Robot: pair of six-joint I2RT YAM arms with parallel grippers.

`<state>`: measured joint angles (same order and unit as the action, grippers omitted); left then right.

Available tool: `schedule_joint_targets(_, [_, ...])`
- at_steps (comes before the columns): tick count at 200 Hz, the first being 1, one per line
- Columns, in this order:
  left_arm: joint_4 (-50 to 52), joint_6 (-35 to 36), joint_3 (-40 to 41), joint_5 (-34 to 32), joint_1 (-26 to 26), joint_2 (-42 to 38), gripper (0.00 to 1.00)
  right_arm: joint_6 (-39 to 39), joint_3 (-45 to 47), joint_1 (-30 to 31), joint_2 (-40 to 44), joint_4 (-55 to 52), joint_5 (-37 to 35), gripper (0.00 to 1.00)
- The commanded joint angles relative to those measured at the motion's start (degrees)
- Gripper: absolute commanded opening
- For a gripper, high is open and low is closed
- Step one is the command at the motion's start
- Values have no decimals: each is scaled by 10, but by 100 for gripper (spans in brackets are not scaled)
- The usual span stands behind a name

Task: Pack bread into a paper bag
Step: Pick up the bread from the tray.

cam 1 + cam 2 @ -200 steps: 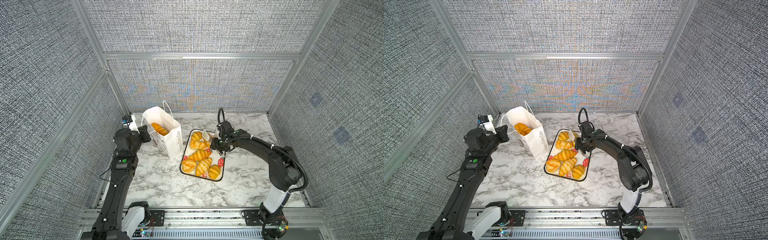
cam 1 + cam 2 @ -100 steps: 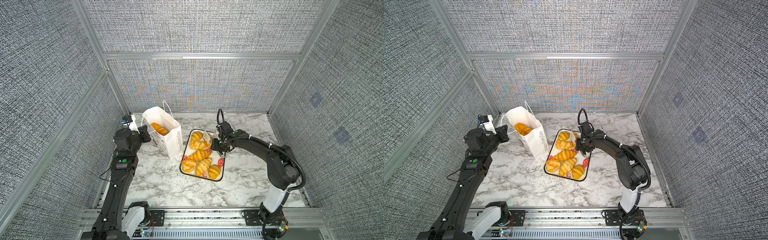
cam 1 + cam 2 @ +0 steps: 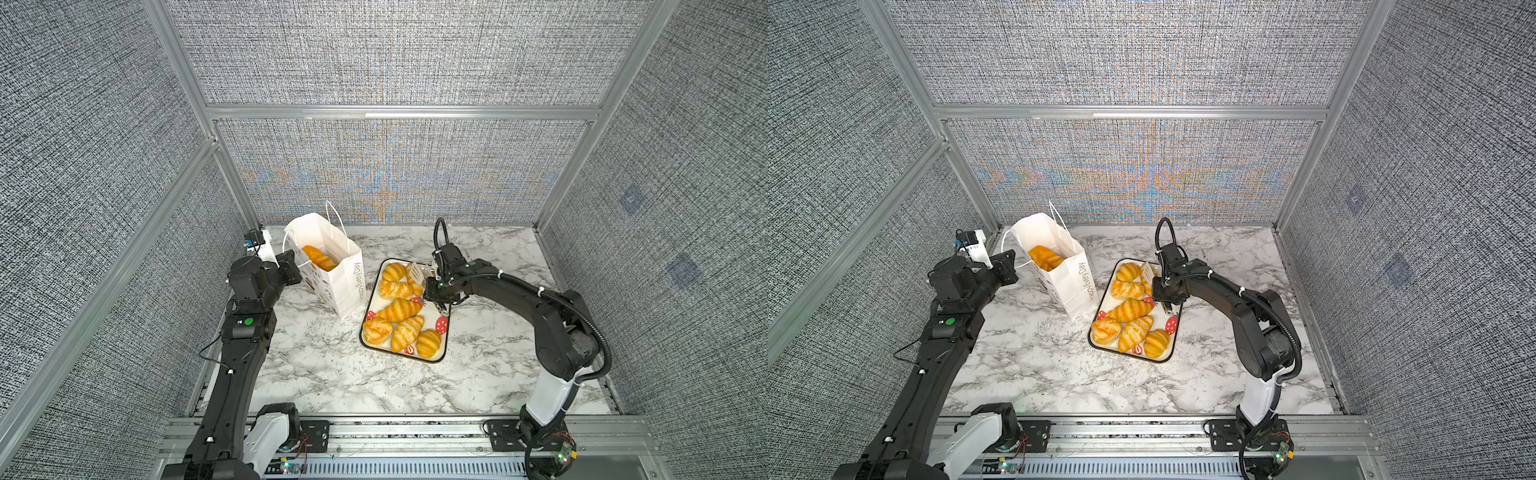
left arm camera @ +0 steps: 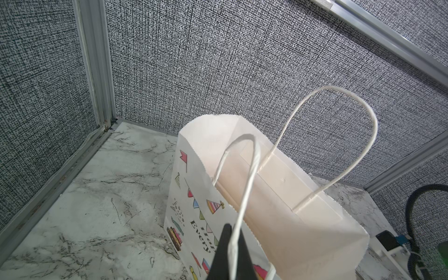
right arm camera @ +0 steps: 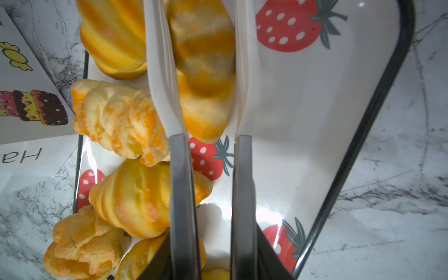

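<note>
bread, a glossy golden-orange striped pastry, lies on the white strawberry-print tray, long axis along the white ends of the right arm's tongs, which are closing on its flanks; left fingers clench the thin white cord handle of the tall white paper bag

My tongs: smooth white plastic on dull grey shanks. Bread: faint sheen, ridged. Tray: glossy, smooth. Bag, 10 o'clock of tray: matt paper, twisted cord handle. Table: polished marble look. Walls: coarse weave; frame: brushed metal.
</note>
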<state>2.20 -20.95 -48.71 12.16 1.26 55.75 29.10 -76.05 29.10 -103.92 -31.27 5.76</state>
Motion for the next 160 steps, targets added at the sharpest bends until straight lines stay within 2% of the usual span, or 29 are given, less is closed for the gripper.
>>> schedule_joint_targets(1, [-15,6,2,4,0,1,0,-2,2,0,12,1,-9,36])
schedule_joint_targets(108, [-17,6,2,10,1,2,0,2,16,7,111,-20,-21,34])
schedule_joint_targets(160, [-17,9,3,13,1,-1,0,-7,-10,20,175,-37,-17,34])
